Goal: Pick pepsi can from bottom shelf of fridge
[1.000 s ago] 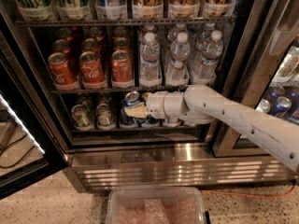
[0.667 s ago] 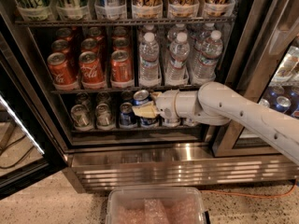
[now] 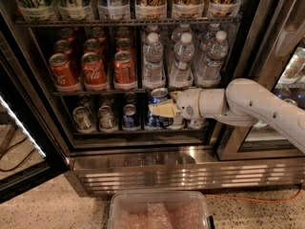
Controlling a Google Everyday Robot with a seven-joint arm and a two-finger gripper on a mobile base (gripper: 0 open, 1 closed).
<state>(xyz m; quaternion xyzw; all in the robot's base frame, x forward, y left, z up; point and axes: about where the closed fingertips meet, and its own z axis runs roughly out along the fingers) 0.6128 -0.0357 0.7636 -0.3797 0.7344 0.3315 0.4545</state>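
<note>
While red Coca-Cola cans (image 3: pixel 94 70) sit above, gripper (image 3: pixel 158 110) fingers (image 3: pixel 167 109) tight round pepsi can (image 3: pixel 157 97), btm shelf (image 3: pixel 119 131).

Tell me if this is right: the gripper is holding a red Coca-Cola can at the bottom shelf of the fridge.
Wrong can: the camera view shows the gripper holding the blue pepsi can at the bottom shelf of the fridge.

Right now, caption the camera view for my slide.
Gripper clasps the pepsi can at the bottom shelf of the fridge.
</note>
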